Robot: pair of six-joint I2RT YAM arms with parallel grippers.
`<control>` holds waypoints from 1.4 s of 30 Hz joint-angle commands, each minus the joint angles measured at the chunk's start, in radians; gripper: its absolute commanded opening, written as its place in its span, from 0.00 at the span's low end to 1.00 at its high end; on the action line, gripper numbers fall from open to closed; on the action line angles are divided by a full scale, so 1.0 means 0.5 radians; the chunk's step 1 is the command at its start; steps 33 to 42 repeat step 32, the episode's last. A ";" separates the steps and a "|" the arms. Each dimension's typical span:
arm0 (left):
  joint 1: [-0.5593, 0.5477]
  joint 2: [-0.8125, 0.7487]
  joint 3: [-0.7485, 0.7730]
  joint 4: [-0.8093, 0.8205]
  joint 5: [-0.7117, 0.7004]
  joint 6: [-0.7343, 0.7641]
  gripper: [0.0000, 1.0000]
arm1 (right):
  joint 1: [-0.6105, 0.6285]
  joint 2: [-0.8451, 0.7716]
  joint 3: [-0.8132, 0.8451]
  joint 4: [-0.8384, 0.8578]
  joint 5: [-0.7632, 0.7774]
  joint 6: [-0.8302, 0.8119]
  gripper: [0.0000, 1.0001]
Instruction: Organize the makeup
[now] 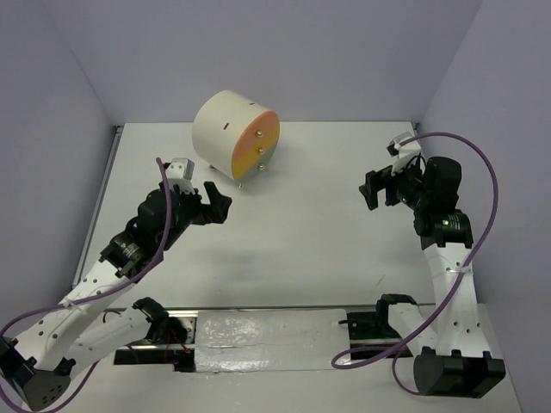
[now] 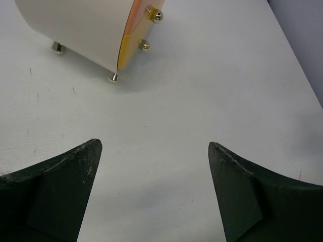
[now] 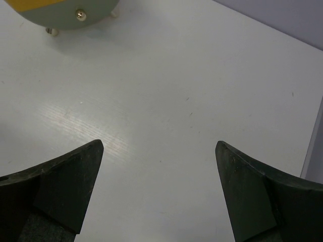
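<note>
No makeup item shows in any view; the sticks, the brush and the packets are out of view. My left gripper (image 1: 217,205) is open and empty, held above the table left of centre, pointing toward the cream chest. In the left wrist view my left gripper (image 2: 155,146) has only bare table between its jaws. My right gripper (image 1: 375,189) is open and empty over the right side of the table. In the right wrist view my right gripper (image 3: 159,144) also frames bare table.
A cream cylindrical chest (image 1: 225,129) with orange-yellow drawers and small gold knobs and feet stands at the back centre; it shows in the left wrist view (image 2: 81,27) and in the right wrist view (image 3: 65,12). Grey walls enclose the white table (image 1: 310,232).
</note>
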 commanded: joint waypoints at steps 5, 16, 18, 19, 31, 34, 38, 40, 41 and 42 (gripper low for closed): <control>0.013 -0.009 0.020 0.035 0.033 -0.001 0.99 | 0.011 -0.084 -0.052 0.124 -0.002 0.100 1.00; 0.016 -0.098 -0.066 0.026 0.005 -0.044 0.99 | 0.011 -0.050 -0.083 0.231 0.035 0.278 1.00; 0.016 -0.095 -0.069 0.020 0.005 -0.041 0.99 | 0.011 -0.050 -0.098 0.238 0.026 0.293 1.00; 0.019 -0.089 -0.066 0.023 0.005 -0.041 0.99 | 0.014 -0.050 -0.101 0.235 0.020 0.296 1.00; 0.035 0.030 -0.023 0.060 0.045 -0.010 0.99 | 0.011 -0.053 -0.154 0.268 0.060 0.327 1.00; 0.035 0.039 -0.017 0.060 0.051 -0.004 0.99 | 0.011 -0.053 -0.154 0.274 0.060 0.330 1.00; 0.035 0.039 -0.017 0.060 0.051 -0.004 0.99 | 0.011 -0.053 -0.154 0.274 0.060 0.330 1.00; 0.035 0.039 -0.017 0.060 0.051 -0.004 0.99 | 0.011 -0.053 -0.154 0.274 0.060 0.330 1.00; 0.035 0.039 -0.017 0.060 0.051 -0.004 0.99 | 0.011 -0.053 -0.154 0.274 0.060 0.330 1.00; 0.035 0.039 -0.017 0.060 0.051 -0.004 0.99 | 0.011 -0.053 -0.154 0.274 0.060 0.330 1.00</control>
